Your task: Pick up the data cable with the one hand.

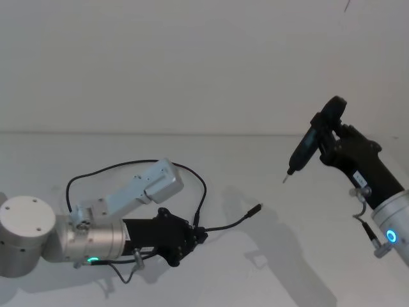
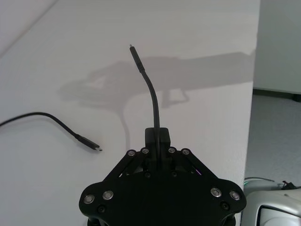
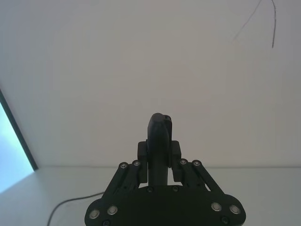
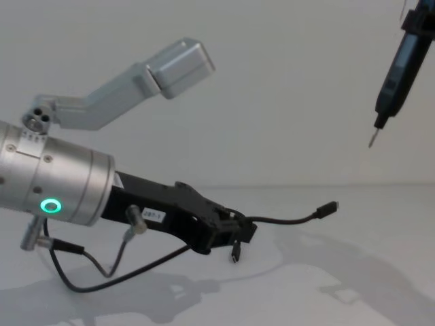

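The data cable (image 1: 227,224) is a thin black lead. My left gripper (image 1: 199,235), black on a silver cylinder with a green ring, is shut on it low over the table. In the left wrist view the fingers (image 2: 157,137) pinch the cable (image 2: 151,94), and one plug end sticks out forward in the air. The chest view shows that free end (image 4: 328,207) held above the table beyond the left gripper (image 4: 241,231). The rest of the cable loops back across the table (image 1: 128,164). Its other plug (image 2: 91,143) lies beside the gripper.
My right gripper (image 1: 324,135) hangs high at the right, shut on a slim black pen-shaped tool (image 1: 305,146) with its metal tip pointing down. In the right wrist view the right gripper (image 3: 160,150) clamps the tool. The white table (image 1: 287,262) ends at an edge (image 2: 251,101).
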`<state>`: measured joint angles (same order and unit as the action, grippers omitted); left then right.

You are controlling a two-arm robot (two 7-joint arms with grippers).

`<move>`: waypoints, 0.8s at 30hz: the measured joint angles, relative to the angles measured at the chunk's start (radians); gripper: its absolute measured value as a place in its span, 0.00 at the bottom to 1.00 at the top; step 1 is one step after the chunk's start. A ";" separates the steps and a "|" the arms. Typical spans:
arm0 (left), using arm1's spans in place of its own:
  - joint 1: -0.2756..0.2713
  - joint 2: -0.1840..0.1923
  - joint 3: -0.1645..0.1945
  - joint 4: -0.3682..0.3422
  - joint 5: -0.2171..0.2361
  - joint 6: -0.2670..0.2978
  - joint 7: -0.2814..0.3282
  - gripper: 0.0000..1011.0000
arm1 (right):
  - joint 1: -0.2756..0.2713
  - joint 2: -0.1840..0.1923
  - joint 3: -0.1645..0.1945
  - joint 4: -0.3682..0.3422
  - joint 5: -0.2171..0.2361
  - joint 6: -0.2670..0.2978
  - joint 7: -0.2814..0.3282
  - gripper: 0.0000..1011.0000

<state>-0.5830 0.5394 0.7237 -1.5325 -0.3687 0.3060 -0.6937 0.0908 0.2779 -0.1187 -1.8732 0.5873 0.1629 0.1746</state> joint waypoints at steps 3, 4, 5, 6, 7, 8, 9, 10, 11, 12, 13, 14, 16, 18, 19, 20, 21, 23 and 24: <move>-0.002 0.013 -0.004 -0.005 0.000 -0.022 -0.013 0.04 | 0.012 -0.004 0.005 0.000 0.020 0.014 0.003 0.28; -0.003 0.018 -0.005 -0.007 0.000 -0.032 -0.019 0.04 | 0.018 -0.006 0.007 0.000 0.034 0.023 0.005 0.28; -0.003 0.021 -0.006 -0.008 0.000 -0.036 -0.021 0.04 | 0.021 -0.006 0.008 0.001 0.040 0.027 0.006 0.28; -0.003 0.025 -0.008 -0.010 0.000 -0.043 -0.025 0.04 | 0.025 -0.007 0.009 0.002 0.047 0.031 0.006 0.28; -0.004 0.027 -0.008 -0.010 0.000 -0.048 -0.028 0.04 | 0.030 -0.009 0.011 0.004 0.055 0.037 0.007 0.28; -0.004 0.027 -0.008 -0.010 0.000 -0.048 -0.028 0.04 | 0.032 -0.010 0.011 0.005 0.061 0.042 0.007 0.28; -0.004 0.030 -0.009 -0.011 0.000 -0.053 -0.031 0.04 | 0.034 -0.010 0.012 0.007 0.064 0.044 0.008 0.28; -0.004 0.032 -0.010 -0.012 0.000 -0.056 -0.033 0.04 | 0.037 -0.011 0.012 0.008 0.070 0.048 0.008 0.28; -0.005 0.034 -0.011 -0.013 0.000 -0.059 -0.034 0.04 | 0.040 -0.012 0.012 0.010 0.074 0.051 0.008 0.28; -0.005 0.037 -0.012 -0.014 0.000 -0.064 -0.037 0.04 | 0.044 -0.012 0.012 0.014 0.081 0.056 0.008 0.28; -0.005 0.038 -0.012 -0.014 0.000 -0.066 -0.038 0.04 | 0.046 -0.013 0.012 0.016 0.084 0.058 0.009 0.28; -0.005 0.039 -0.012 -0.015 0.000 -0.068 -0.040 0.04 | 0.047 -0.013 0.012 0.018 0.089 0.060 0.009 0.28; -0.006 0.043 -0.014 -0.016 0.000 -0.074 -0.043 0.04 | 0.053 -0.015 0.011 0.026 0.099 0.067 0.009 0.28; -0.006 0.046 -0.014 -0.017 0.000 -0.079 -0.046 0.04 | 0.056 -0.015 0.009 0.030 0.103 0.068 0.009 0.28; -0.006 0.046 -0.015 -0.018 0.000 -0.081 -0.047 0.04 | 0.056 -0.016 0.008 0.031 0.106 0.070 0.009 0.28; -0.006 0.047 -0.015 -0.018 0.000 -0.082 -0.047 0.04 | 0.058 -0.016 0.006 0.035 0.108 0.071 0.009 0.28; -0.006 0.049 -0.015 -0.018 0.000 -0.084 -0.049 0.04 | 0.058 -0.016 0.005 0.036 0.109 0.072 0.009 0.28; -0.007 0.050 -0.015 -0.019 0.000 -0.087 -0.050 0.04 | 0.059 -0.016 0.003 0.040 0.112 0.072 0.009 0.28; -0.007 0.050 -0.016 -0.019 0.000 -0.088 -0.050 0.04 | 0.060 -0.016 0.001 0.043 0.113 0.073 0.009 0.28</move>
<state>-0.5895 0.5896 0.7080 -1.5514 -0.3688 0.2183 -0.7439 0.1504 0.2619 -0.1181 -1.8299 0.7007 0.2356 0.1838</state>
